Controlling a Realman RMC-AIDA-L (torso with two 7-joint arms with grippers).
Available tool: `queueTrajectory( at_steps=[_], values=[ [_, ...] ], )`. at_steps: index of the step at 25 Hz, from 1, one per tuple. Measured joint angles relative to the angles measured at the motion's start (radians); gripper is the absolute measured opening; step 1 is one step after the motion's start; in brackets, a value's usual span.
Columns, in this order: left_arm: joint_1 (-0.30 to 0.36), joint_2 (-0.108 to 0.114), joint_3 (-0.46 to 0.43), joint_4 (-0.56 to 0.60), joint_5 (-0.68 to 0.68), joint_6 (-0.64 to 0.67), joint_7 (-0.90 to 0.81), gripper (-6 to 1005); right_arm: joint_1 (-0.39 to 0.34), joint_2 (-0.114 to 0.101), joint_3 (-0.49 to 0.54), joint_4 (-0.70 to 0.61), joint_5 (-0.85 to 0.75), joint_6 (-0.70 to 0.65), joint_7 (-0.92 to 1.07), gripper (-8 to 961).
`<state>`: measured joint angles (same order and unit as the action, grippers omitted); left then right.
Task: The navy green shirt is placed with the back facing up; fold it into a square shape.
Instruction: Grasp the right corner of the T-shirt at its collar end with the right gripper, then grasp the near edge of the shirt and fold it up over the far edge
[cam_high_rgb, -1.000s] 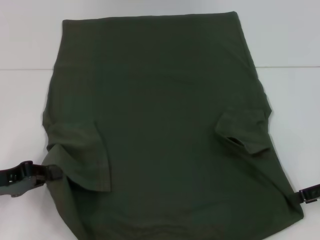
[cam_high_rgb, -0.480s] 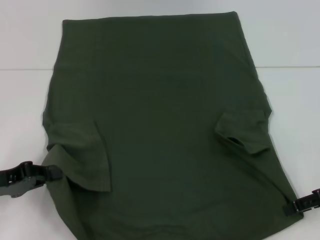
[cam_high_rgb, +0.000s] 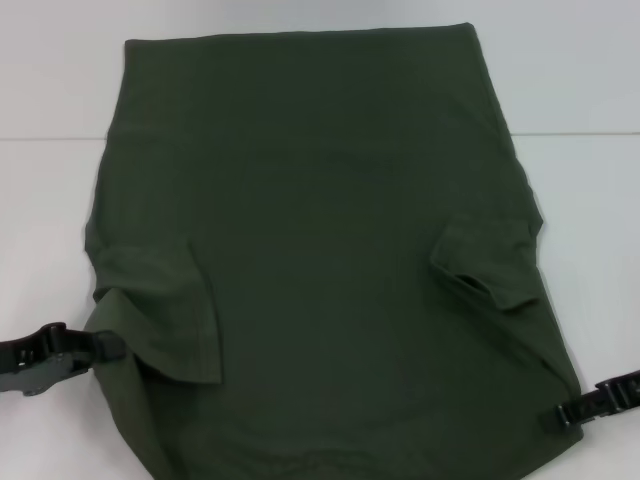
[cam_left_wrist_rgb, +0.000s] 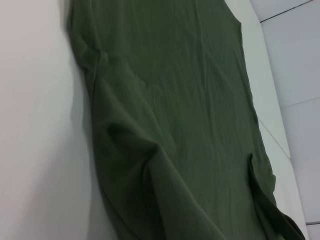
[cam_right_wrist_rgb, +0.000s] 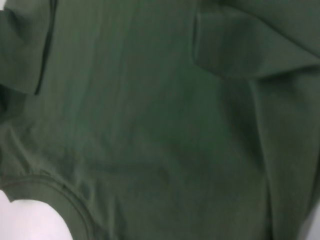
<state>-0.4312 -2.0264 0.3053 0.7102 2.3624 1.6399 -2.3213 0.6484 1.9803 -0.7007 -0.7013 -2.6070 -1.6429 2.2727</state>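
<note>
The navy green shirt (cam_high_rgb: 320, 230) lies spread on the white table (cam_high_rgb: 45, 200), hem at the far end, and both short sleeves (cam_high_rgb: 165, 310) are folded inward onto the body. My left gripper (cam_high_rgb: 108, 345) is at the shirt's near left edge, shut on the fabric, which bunches toward it. My right gripper (cam_high_rgb: 560, 413) is at the near right edge, shut on the fabric there. The left wrist view shows the shirt (cam_left_wrist_rgb: 190, 100) stretching away. The right wrist view is filled by the shirt (cam_right_wrist_rgb: 160, 125), with the neck band (cam_right_wrist_rgb: 60, 195) showing.
White table surface (cam_high_rgb: 585, 80) surrounds the shirt on the left, right and far sides. A thin seam line (cam_high_rgb: 575, 134) crosses the table at the back. The shirt's near end runs out of the head view.
My right gripper has moved leftward, drawing the shirt's near right edge inward with it. The left gripper and the rest of the shirt have stayed put.
</note>
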Motion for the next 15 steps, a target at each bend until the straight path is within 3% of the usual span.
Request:
queueTrajectory(
  at_steps=[9,15],
  values=[
    [-0.008,0.0,0.0,0.0,-0.001,0.0,-0.003,6,0.033,0.014,0.004,0.005,0.026,0.0,0.001,681],
    [-0.011,0.0,0.0,0.0,-0.002,0.003,0.001,6,0.029,0.014,0.004,0.006,0.029,-0.005,0.004,470]
  ],
)
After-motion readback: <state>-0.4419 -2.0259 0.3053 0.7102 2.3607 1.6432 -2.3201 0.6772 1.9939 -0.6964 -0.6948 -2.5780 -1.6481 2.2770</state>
